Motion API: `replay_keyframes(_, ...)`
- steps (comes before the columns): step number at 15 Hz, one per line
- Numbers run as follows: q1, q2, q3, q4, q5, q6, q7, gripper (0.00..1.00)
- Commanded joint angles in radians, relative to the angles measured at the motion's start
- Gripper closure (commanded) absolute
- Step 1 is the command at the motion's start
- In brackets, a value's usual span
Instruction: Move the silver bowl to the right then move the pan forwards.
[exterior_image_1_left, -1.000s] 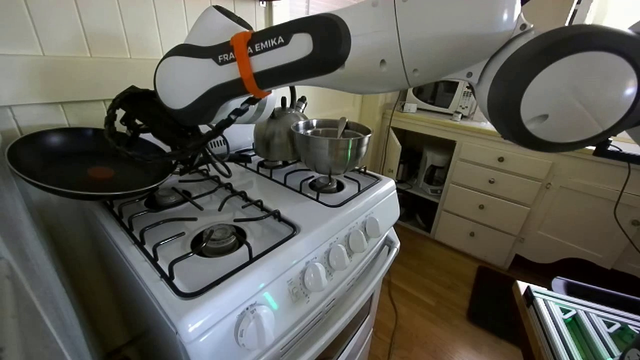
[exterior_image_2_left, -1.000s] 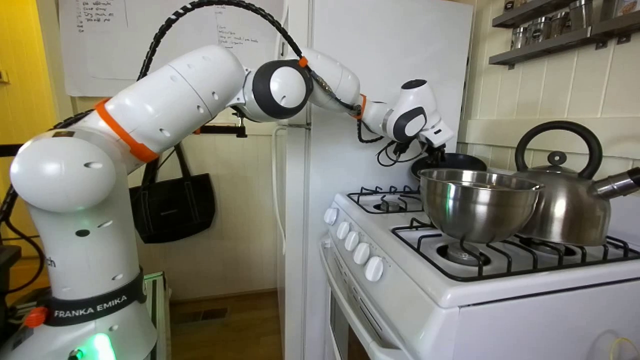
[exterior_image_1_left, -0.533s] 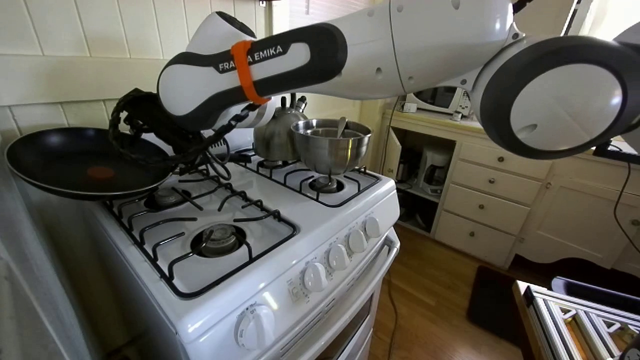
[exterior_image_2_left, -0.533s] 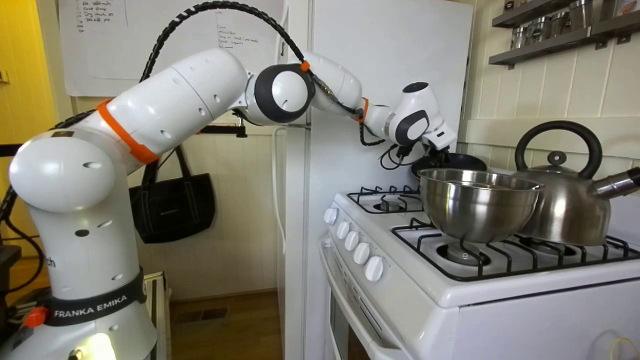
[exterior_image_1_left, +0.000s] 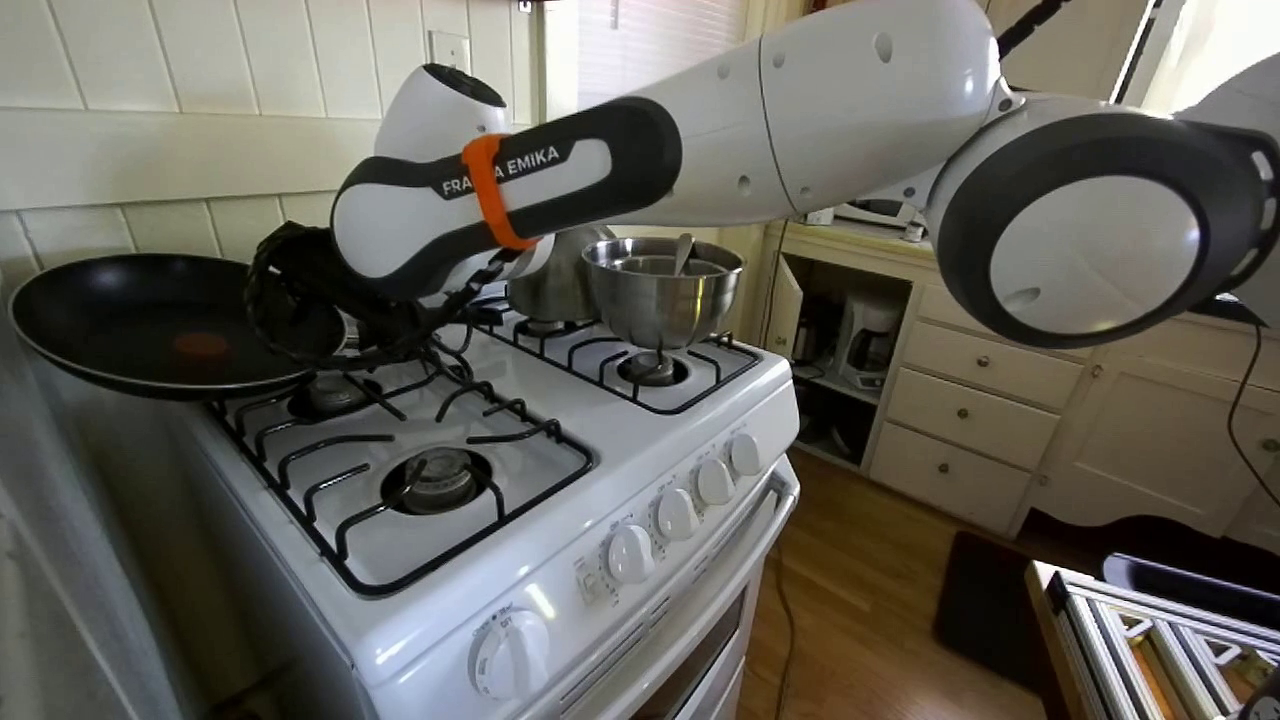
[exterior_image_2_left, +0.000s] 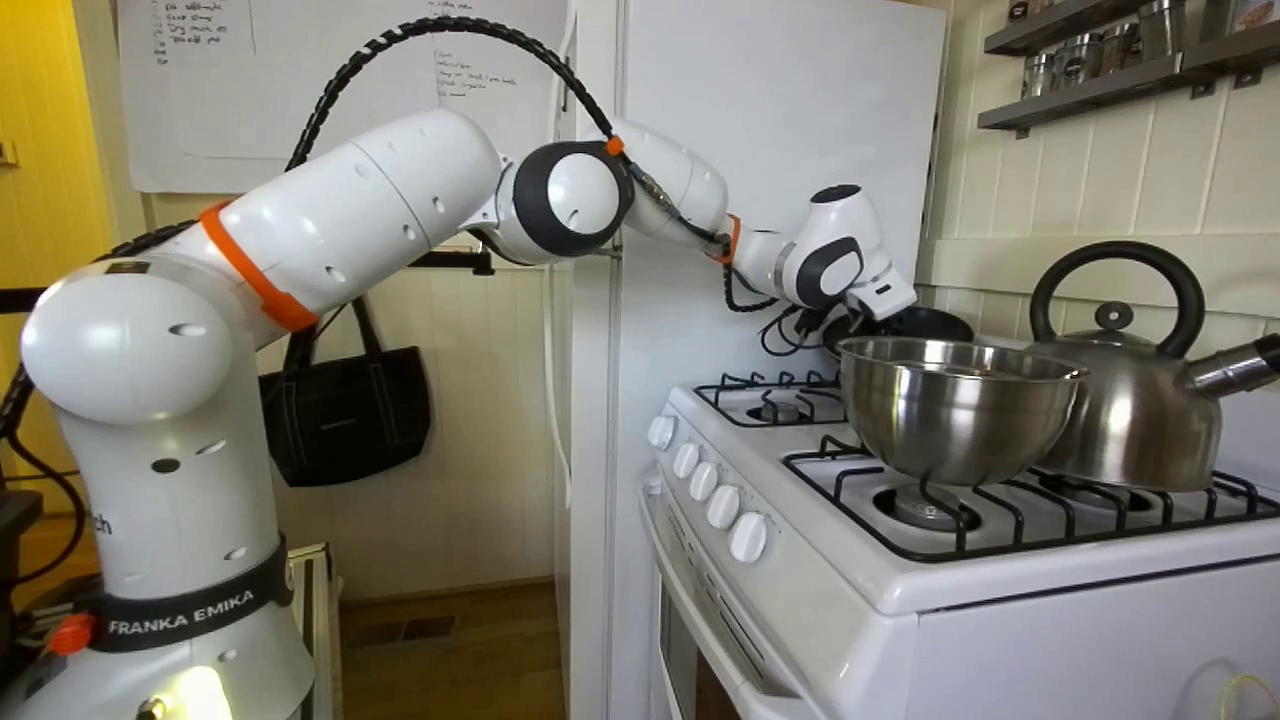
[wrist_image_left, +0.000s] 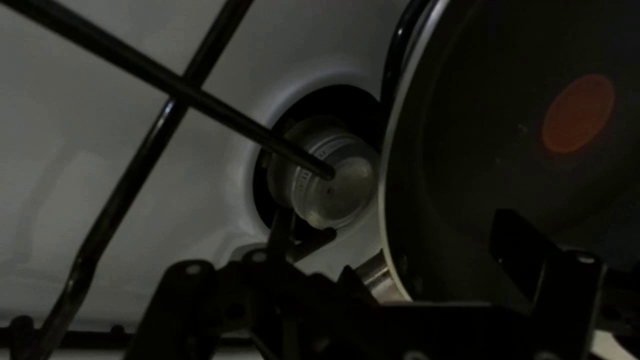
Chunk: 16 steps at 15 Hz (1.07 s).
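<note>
You look set to grip the pan (exterior_image_1_left: 150, 325).
The bowl (exterior_image_1_left: 660, 308) sits front right on the stove (exterior_image_1_left: 600, 400) (likely done); your jaws stand apart by the pan's rim, back left: clamp it, then bring it forwards.

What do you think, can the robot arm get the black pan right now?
Probably yes. In the dim wrist view, the gripper looks open, right by the pan, and nothing seems to block it. In an exterior view, the silver bowl stands well aside.
</note>
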Motion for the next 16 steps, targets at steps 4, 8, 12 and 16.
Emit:
replay_keyframes(4,-0.018,0.148,0.043,0.195,-0.01,-0.006,-0.012,0.21)
replay_keyframes(8,-0.02,0.196,0.031,0.265,-0.025,0.004,-0.015,0.49)
replay_keyframes(12,-0.016,0.204,0.02,0.301,-0.04,0.01,-0.003,0.81)
replay_keyframes(16,-0.012,0.191,0.022,0.29,-0.046,-0.008,0.008,0.98)
